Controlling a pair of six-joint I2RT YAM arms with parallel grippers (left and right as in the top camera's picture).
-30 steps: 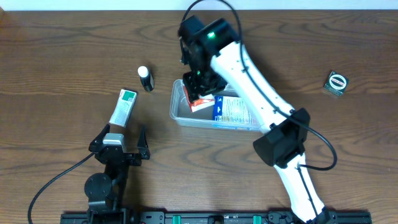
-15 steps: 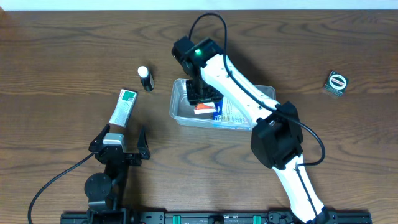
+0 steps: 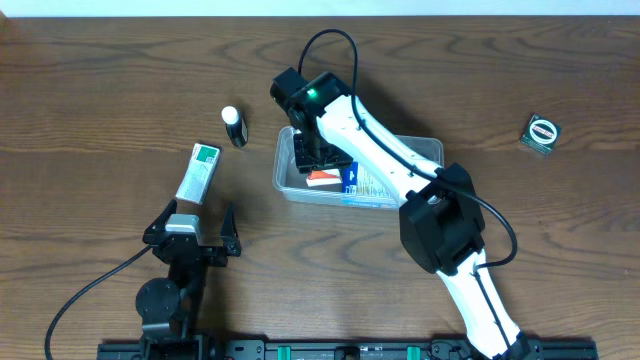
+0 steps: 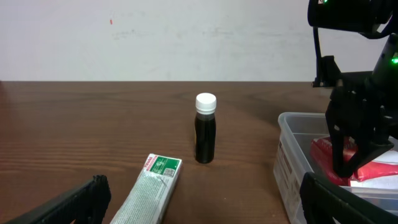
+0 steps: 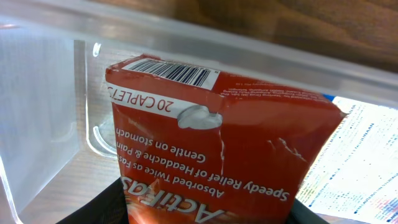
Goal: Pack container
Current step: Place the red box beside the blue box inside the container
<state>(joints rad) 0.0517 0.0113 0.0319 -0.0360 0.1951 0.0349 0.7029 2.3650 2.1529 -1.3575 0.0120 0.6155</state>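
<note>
One container [image 3: 425, 150], clear plastic, rounded corners, mid-table, long axis left-right, mouth up. Two grippers: right gripper [image 3: 318, 160] at its left end, clamped on one red carton [image 5: 217, 162]; left gripper [image 3: 192, 232] wide open, empty, near left. One blue-white carton [image 3: 368, 180] inside. Left of container: one green-white carton [image 3: 198, 172], one white-capped black bottle [image 3: 234, 127]. One small dark box [image 3: 541, 133] far right.

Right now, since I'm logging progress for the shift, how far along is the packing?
Done: a blue-and-white box lies in the container. In hand: the right gripper holds a red box inside it. Left: the green-and-white box, the dark bottle and the small black box sit outside.
</note>
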